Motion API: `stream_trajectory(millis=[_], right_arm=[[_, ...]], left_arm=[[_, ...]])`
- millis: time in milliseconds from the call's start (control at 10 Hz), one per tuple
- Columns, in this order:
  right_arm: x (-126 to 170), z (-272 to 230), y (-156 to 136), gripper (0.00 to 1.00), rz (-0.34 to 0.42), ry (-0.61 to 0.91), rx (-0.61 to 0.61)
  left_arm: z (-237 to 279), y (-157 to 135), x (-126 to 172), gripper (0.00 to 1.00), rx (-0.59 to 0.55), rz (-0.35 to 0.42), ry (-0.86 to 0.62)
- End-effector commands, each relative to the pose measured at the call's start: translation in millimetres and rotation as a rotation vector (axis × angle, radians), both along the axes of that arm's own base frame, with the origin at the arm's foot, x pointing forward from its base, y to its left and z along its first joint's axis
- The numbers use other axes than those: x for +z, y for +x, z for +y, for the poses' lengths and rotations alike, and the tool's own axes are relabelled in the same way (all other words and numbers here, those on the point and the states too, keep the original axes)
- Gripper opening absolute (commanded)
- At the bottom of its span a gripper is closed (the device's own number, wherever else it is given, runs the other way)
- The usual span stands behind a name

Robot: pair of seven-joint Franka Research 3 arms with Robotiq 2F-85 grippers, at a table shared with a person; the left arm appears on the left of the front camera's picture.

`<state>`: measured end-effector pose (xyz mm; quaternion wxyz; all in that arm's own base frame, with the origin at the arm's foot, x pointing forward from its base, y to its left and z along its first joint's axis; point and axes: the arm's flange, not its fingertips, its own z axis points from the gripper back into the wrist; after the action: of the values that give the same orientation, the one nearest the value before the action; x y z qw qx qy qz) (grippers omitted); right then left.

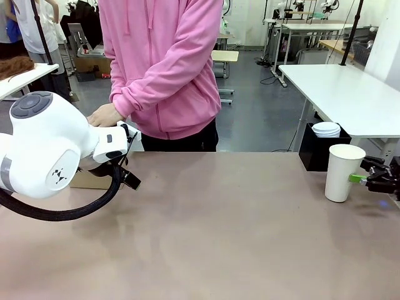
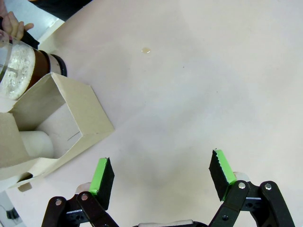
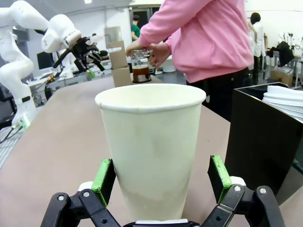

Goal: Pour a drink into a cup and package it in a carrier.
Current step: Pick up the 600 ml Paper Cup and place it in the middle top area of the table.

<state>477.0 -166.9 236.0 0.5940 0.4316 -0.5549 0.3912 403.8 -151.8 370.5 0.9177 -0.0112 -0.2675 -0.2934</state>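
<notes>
A tall white paper cup (image 1: pixel 342 172) with an open top stands at the table's right side. My right gripper (image 1: pixel 359 178) is open around its lower part, and in the right wrist view the cup (image 3: pixel 151 146) sits between the green pads (image 3: pixel 218 176) with small gaps. The person's hands (image 3: pixel 158 53) hold the glass press pot with the dark drink (image 3: pixel 140 72) at the far left. The brown cardboard carrier (image 2: pixel 71 123) lies beside the pot (image 2: pixel 21 66). My left gripper (image 2: pixel 161 177) hangs open above bare table next to the carrier, holding nothing.
A black box (image 1: pixel 312 150) of white lids (image 1: pixel 326 129) stands just behind the cup, close to my right gripper. A small droplet (image 2: pixel 147 49) lies on the table. The person in a pink hoodie (image 1: pixel 162 62) stands at the far edge. My left arm (image 1: pixel 44 147) hides most of the carrier.
</notes>
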Motion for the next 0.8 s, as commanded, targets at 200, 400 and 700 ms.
stream_trajectory(millis=[200, 400, 700], right_arm=[[-8.0, 19.1, 5.3, 1.00, 0.024, -0.008, 0.015], [-10.0, 27.5, 6.0, 1.00, 0.036, 0.002, 0.032], [-12.9, 34.1, 8.8, 0.94, 0.045, -0.005, 0.059]], left_arm=[[0.2, -0.3, 0.1, 1.00, -0.001, 0.000, -0.001], [0.2, -0.3, 0.1, 1.00, -0.001, 0.000, -0.001], [0.2, -0.3, 0.1, 1.00, -0.001, 0.000, -0.001]])
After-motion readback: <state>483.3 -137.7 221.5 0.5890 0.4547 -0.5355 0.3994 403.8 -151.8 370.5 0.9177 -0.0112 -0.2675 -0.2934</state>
